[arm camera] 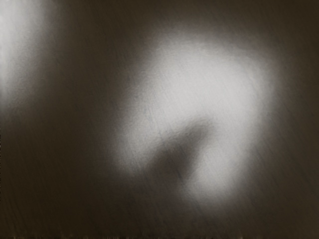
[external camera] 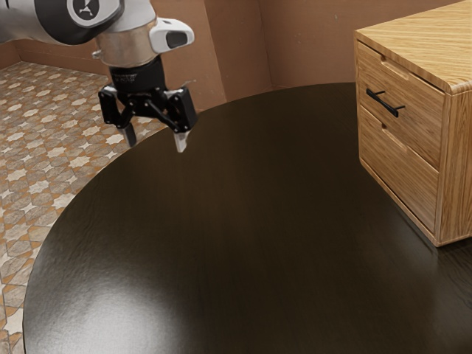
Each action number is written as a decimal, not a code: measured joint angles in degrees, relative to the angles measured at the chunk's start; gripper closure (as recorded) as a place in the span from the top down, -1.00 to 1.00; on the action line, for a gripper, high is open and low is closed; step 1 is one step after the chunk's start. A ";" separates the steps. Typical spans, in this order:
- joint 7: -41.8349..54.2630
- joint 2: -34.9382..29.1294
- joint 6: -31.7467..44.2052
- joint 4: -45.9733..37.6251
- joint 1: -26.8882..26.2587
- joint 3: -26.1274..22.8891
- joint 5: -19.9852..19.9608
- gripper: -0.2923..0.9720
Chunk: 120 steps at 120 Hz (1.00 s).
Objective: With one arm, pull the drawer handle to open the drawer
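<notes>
A light wooden cabinet stands on the dark round table at the exterior view's right. Its upper drawer carries a thin black bar handle, and that drawer front sits flush with the cabinet. A lower drawer front lies beneath it. My gripper hangs above the table's far edge at the exterior view's upper left, well away from the handle. Its fingers point down, spread apart, with nothing between them. The wrist view looks down on the dark tabletop with a bright glare patch.
The table ends in a curved edge near my gripper, with patterned tile floor below at the exterior view's left. Brown walls rise behind. Open dark tabletop lies between my gripper and the cabinet.
</notes>
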 joint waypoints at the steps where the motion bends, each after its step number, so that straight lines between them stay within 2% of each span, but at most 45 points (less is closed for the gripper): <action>1: -0.18 0.00 -0.06 0.00 0.00 -0.01 0.01 0.54; 24: -3.68 -0.18 -1.02 1.03 0.42 0.01 -0.67 0.54; 33: -4.99 -4.05 -1.72 4.38 1.06 -0.37 -1.45 0.54; 43: -8.06 -5.46 -1.54 5.23 3.35 -4.05 -1.93 0.54; 53: -11.55 -4.14 -0.45 4.96 2.60 -6.26 -2.27 0.54; 64: -15.72 -0.15 2.07 4.74 -1.00 -7.22 -2.60 0.54; 92: -24.25 9.72 14.23 4.73 -2.55 -7.69 -6.15 0.54; 109: -28.17 15.41 26.06 5.34 -4.23 -7.47 -8.85 0.54; 120: -30.24 20.02 34.70 8.84 -4.40 -7.24 -10.61 0.54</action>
